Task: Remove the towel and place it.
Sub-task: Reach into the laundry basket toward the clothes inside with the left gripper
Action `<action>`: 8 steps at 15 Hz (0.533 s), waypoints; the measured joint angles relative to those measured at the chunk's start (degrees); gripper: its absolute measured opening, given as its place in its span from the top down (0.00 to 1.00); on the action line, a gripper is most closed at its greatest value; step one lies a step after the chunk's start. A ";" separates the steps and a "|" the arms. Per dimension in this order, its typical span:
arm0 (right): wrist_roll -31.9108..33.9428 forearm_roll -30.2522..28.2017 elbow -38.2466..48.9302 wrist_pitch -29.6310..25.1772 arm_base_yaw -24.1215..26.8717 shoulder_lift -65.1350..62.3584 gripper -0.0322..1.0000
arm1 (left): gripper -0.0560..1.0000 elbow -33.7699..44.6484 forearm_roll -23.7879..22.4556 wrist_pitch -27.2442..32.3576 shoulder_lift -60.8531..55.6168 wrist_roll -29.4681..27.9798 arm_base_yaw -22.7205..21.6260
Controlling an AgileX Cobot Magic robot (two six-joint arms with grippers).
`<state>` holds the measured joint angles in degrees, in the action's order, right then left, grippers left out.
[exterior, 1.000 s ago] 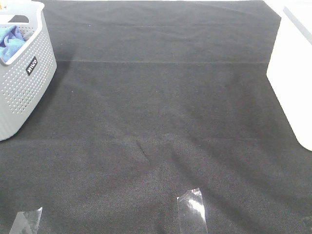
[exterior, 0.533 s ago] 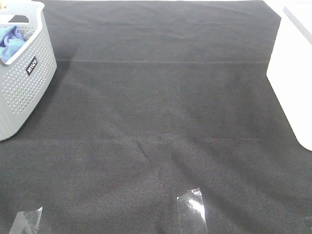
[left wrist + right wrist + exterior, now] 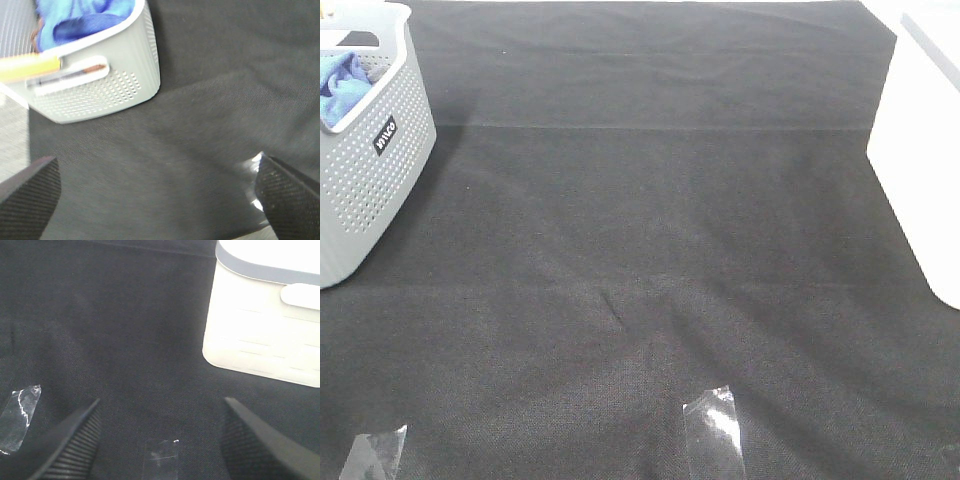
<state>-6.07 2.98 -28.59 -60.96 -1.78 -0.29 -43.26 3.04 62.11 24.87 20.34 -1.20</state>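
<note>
Along the near edge of the tabletop two scraps of clear tape lie flat on the black table cloth (image 3: 650,250): one tape piece (image 3: 712,425) right of the middle and another tape scrap (image 3: 375,452) by the near-left corner. Neither arm shows in the high view. In its wrist view the left gripper (image 3: 156,165) hangs above the cloth with its ribbed fingers (image 3: 30,200) spread wide and only dark fabric between them. The right gripper (image 3: 162,405) is likewise parted, a little less broadly, over bare cloth and tape. Past the tape, a short crease (image 3: 615,310) puckers the fabric near the middle. From there the cloth runs flat and open across the whole centre of the tabletop, broken only by a faint fold line (image 3: 650,126) running from side to side farther back. At the left edge toward the far-left corner stands the grey perforated basket (image 3: 380,150), upright, its wall meeting the cloth. The towel (image 3: 342,85) sits bunched inside it, below the rim and wholly within the walls. Well apart from it, against the right edge, stands a white bin (image 3: 920,150), its near corner rounded, its side reaching over the cloth's margin. The wide dark span lies between the two containers.
</note>
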 joint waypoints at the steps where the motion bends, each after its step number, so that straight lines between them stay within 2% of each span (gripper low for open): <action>1: 0.00 0.00 0.00 0.00 0.00 0.00 0.35 | 0.01 -3.27 -0.06 0.06 5.21 5.27 0.00; 5: 0.00 0.00 0.00 0.00 0.00 0.00 0.35 | 0.01 -20.97 -2.69 1.32 25.44 20.63 0.00; 8: 0.00 0.00 0.00 0.00 0.00 0.00 0.35 | 0.01 -37.76 -9.17 6.19 43.37 26.36 0.00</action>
<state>-6.07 2.98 -28.59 -60.96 -1.78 -0.29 -81.02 -6.13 68.30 68.24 46.70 -1.20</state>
